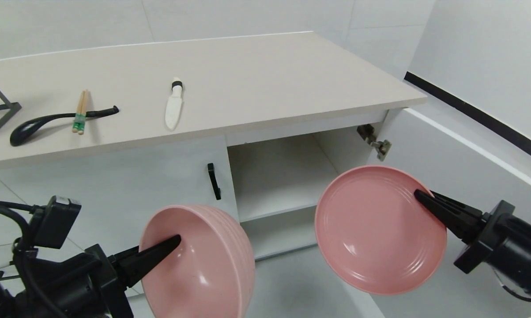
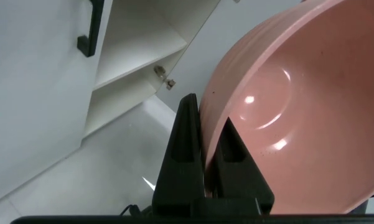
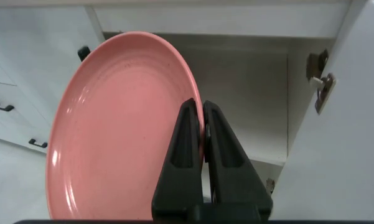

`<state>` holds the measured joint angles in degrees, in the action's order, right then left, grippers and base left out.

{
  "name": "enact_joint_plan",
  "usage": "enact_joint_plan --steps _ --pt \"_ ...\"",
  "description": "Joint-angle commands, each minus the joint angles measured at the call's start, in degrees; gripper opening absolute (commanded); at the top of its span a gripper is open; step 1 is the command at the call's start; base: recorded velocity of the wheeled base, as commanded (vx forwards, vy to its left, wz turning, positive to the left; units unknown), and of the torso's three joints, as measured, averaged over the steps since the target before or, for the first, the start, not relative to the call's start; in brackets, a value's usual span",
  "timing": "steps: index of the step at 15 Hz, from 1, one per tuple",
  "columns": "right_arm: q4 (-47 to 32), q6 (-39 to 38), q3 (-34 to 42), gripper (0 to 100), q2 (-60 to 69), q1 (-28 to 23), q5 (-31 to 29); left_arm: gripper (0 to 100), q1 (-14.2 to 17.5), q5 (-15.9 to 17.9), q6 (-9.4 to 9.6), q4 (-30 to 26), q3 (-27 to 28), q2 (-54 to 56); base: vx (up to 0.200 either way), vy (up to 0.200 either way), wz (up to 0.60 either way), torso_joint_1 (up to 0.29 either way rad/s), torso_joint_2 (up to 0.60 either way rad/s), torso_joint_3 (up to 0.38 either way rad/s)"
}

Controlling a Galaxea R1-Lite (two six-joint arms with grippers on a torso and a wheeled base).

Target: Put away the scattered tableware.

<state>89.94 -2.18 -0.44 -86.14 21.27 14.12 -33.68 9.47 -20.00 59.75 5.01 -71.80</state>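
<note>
Tableware, five pieces, none stowed yet by the look of it.

Pink bowl (image 1: 203, 265): hanging from the left pincer (image 1: 176, 240), which is clamping its rim. It is lying tipped on its side, mouth facing the robot.

Pink plate (image 1: 375, 229): hanging from the right pincer (image 1: 418, 193), which is nipping its rim. It is standing nearly on edge, face turning toward the robot.

Open cupboard (image 1: 283, 176): lying beyond and between both pincers.

Counter (image 1: 269, 79), farther beyond: knife (image 1: 174, 106) and chopsticks (image 1: 80, 112) are lying front to back, knife tip pointing toward the robot. Ladle (image 1: 49, 121) is lying crosswise.
</note>
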Motion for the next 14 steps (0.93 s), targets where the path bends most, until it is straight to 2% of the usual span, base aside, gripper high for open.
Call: enact_joint_plan --steps 1,7,14 --pt "0.1 0.0 0.0 0 -0.1 0.0 0.0 0 -0.1 0.0 -0.03 0.1 0.0 -0.1 0.0 0.0 0.0 -0.076 0.45 0.369" --pt "0.1 0.0 0.1 0 -0.1 -0.1 0.0 0 -0.1 0.0 0.05 0.1 0.0 0.0 0.0 0.0 0.0 -0.025 0.4 0.378" --pt "0.1 0.0 0.3 0 -0.1 -0.1 -0.1 0 -0.1 0.0 0.05 0.0 -0.1 -0.1 0.0 0.0 0.0 -0.001 0.03 0.035"
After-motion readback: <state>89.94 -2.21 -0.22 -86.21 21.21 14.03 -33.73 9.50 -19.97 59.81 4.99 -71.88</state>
